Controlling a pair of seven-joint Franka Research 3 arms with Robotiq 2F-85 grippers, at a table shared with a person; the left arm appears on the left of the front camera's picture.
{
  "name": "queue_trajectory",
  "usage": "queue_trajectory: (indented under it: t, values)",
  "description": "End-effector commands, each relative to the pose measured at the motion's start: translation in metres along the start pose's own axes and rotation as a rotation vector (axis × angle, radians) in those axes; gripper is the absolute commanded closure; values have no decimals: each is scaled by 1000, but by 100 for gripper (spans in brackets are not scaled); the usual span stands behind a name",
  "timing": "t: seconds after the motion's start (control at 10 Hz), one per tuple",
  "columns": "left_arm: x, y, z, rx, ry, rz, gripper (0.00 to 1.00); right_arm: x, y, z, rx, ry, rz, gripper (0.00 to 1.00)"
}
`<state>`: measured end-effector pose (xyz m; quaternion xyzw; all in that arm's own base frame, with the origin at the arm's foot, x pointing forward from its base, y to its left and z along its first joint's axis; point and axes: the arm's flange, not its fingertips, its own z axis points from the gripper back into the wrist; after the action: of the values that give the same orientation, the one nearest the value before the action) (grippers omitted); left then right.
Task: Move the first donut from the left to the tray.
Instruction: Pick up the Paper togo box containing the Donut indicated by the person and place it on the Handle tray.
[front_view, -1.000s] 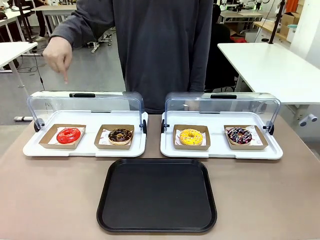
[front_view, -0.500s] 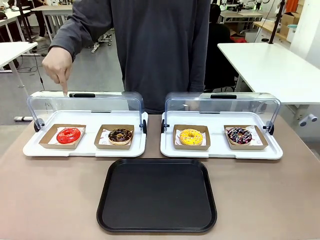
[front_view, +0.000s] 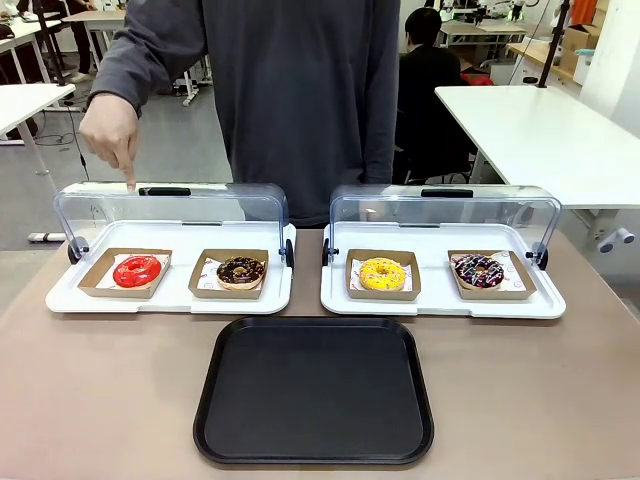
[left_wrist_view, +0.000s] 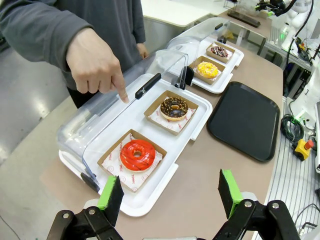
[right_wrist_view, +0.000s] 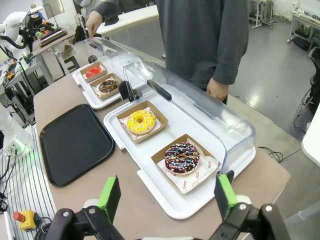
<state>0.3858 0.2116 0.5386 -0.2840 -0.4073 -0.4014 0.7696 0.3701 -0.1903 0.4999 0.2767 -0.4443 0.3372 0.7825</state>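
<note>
Both spread empty, left gripper (left_wrist_view: 170, 190) and right gripper (right_wrist_view: 167, 196); red donut (front_view: 137, 270) untouched; squeezing hard could smear its icing.

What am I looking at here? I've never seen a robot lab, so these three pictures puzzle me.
One moment, three cameras. The front view looks across a brown table at a person on the far side. The other two cameras sit on the robot's wrists: the black claws with green tips at the bottom are the left gripper and right gripper, both open and holding nothing. On the table lie two white trays with raised clear lids, each carrying two donuts in small cardboard trays: the red donut, a chocolate donut, a yellow donut, a dark sprinkled donut. Nearer the robot lies a large black tray. The person's hand points a finger down at the lid above the red donut.
</note>
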Motion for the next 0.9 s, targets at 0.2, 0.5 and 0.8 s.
queue_trajectory:
  t: [0.2, 0.5, 0.8]
  values:
    - [2, 0, 1, -6, -15, -6, 0, 3, -2, -1, -1, -27, 19, 0]
    - [2, 0, 1, -6, -15, -6, 0, 3, -2, -1, -1, -27, 19, 0]
    - [2, 0, 1, -6, -15, -6, 0, 3, -2, -1, -1, -27, 19, 0]
